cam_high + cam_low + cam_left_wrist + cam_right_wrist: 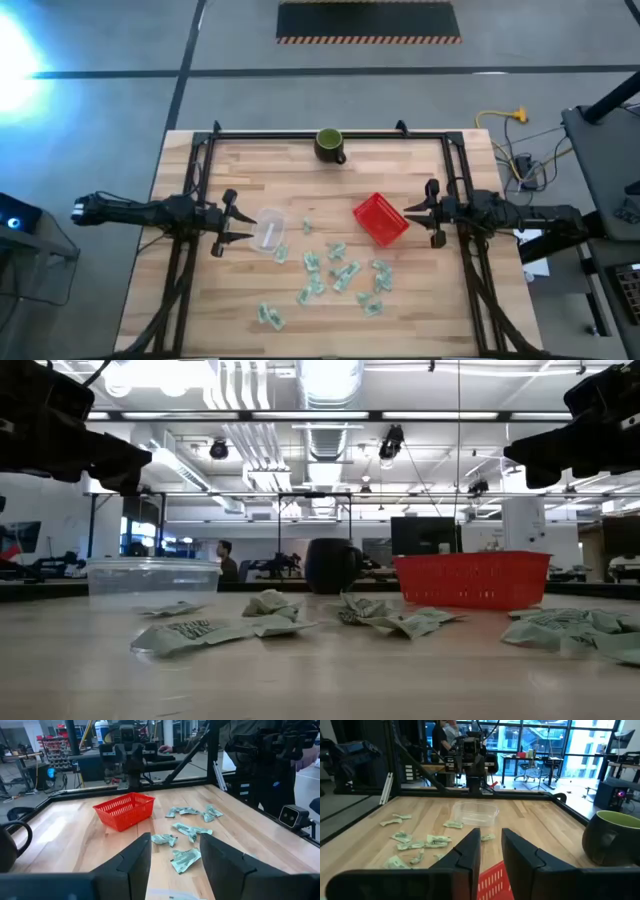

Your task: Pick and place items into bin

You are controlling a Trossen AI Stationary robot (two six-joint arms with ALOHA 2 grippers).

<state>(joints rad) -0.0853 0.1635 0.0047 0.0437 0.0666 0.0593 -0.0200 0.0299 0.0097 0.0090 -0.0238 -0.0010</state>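
Both arms hang clear above my bench, nothing held.
Left gripper [238, 222] fingers apart beside the clear tub [269, 229]; right gripper [420, 211] fingers narrowly apart by the red bin [381, 219]; packets [335, 272] lie scattered on the bench [420, 300] between.

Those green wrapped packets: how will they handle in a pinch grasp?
The packets look thin and crinkled, so probably floppy and light. They lie flat on the table, so they may slide rather than lift. Some overlap; one pinch could drag neighbours.
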